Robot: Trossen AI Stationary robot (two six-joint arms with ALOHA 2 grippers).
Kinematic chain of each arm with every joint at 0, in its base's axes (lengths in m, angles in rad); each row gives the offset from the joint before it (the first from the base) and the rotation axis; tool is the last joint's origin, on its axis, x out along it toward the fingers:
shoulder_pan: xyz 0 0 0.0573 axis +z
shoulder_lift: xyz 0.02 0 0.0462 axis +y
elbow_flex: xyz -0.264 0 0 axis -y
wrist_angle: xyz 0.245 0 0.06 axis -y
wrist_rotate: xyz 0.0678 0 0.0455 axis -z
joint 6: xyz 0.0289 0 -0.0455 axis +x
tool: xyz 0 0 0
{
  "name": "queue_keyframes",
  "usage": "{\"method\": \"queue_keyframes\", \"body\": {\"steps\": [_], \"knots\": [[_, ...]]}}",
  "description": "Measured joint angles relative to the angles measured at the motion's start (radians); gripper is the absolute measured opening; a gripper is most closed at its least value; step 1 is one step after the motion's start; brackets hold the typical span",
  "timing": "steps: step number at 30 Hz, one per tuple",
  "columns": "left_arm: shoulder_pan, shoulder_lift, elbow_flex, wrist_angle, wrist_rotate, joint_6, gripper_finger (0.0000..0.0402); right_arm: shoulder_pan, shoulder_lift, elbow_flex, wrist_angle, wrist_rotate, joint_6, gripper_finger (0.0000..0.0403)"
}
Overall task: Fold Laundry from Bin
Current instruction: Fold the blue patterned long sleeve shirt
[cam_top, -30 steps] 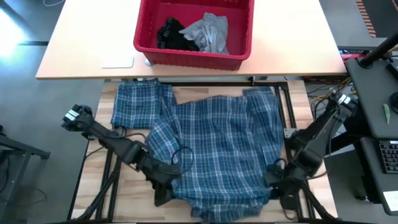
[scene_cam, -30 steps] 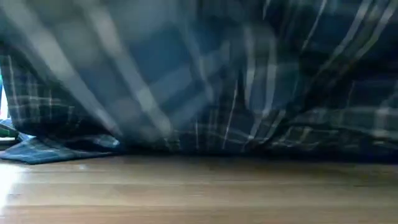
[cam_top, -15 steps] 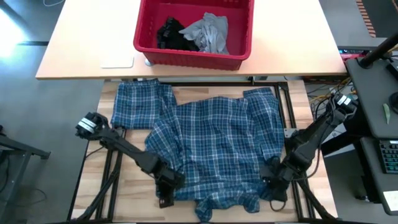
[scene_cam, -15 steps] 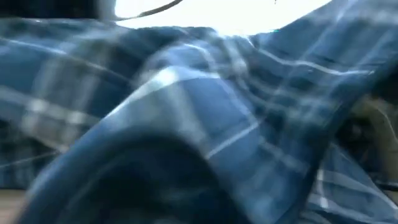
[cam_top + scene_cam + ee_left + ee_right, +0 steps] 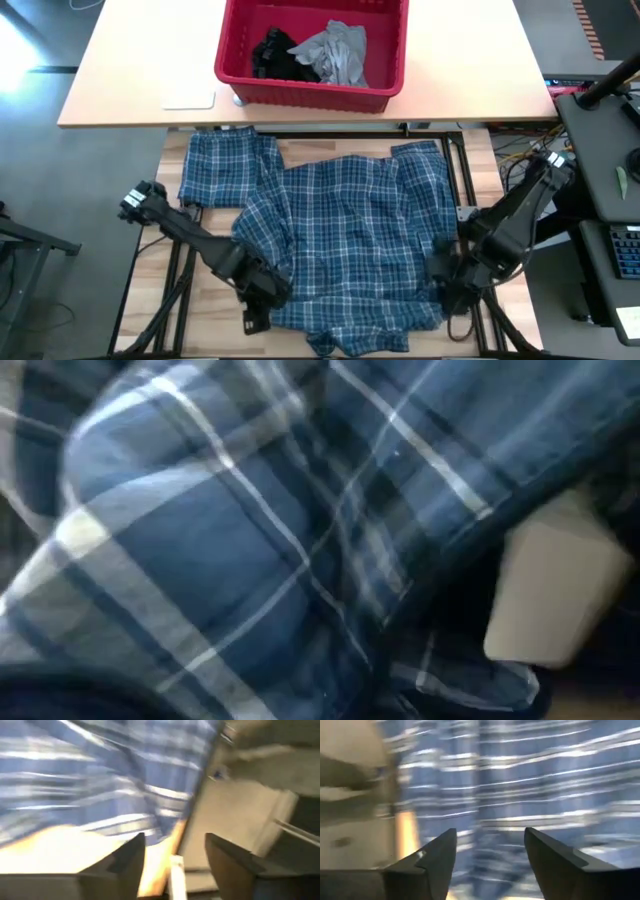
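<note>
Here the plaid shirt lies spread on the wooden table, below the red bin; the left gripper and right gripper flank its near hem, fingers apart, holding nothing.

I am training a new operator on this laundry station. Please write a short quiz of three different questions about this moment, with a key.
1. True or false: the plaid shirt lies inside the red bin.
2. Which garments are in the bin? A) grey T-shirt and black garment; B) two towels; C) nothing.
3. Are the fingers of the left gripper and right gripper apart or together?

Key: 1 false, it is spread on the table. 2 A. 3 apart, nothing between them.
</note>
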Motion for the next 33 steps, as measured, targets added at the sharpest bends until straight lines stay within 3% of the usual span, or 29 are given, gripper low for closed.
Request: {"method": "queue_keyframes", "body": {"steps": [4, 7, 10, 12, 17, 20, 23, 28, 33], "knots": [[0.041, -0.003, 0.190, -0.238, -0.236, 0.022, 0.0260, -0.138, -0.017, 0.025, -0.147, 0.144, -0.078, 0.0249], [0.130, -0.019, 0.262, -0.302, -0.464, 0.079, 0.0289, -0.323, -0.047, -0.061, -0.041, 0.169, -0.214, 0.0251], [0.283, -0.024, 0.221, -0.191, -0.620, 0.181, 0.0292, -0.540, -0.049, -0.201, 0.189, 0.140, -0.350, 0.0251], [0.387, -0.021, 0.132, -0.042, -0.634, 0.268, 0.0287, -0.660, -0.032, -0.295, 0.322, 0.114, -0.381, 0.0248], [0.577, -0.010, -0.231, 0.440, -0.438, 0.352, 0.0276, -0.860, 0.024, -0.436, 0.532, 0.087, -0.365, 0.0236], [0.646, -0.009, -0.458, 0.717, -0.434, 0.334, 0.0274, -0.958, 0.079, -0.468, 0.597, 0.040, -0.363, 0.0234], [0.710, -0.005, -0.608, 0.949, -0.437, 0.358, 0.0274, -1.057, 0.177, -0.479, 0.656, -0.040, -0.386, 0.0233], [0.851, 0.083, -0.650, 1.024, -0.551, 0.428, 0.0274, -1.236, 0.341, -0.445, 0.773, -0.054, -0.464, 0.0233], [1.019, 0.167, -0.551, 0.996, -0.619, 0.543, 0.0273, -1.428, 0.438, -0.319, 0.800, 0.007, -0.594, 0.0233]]}}
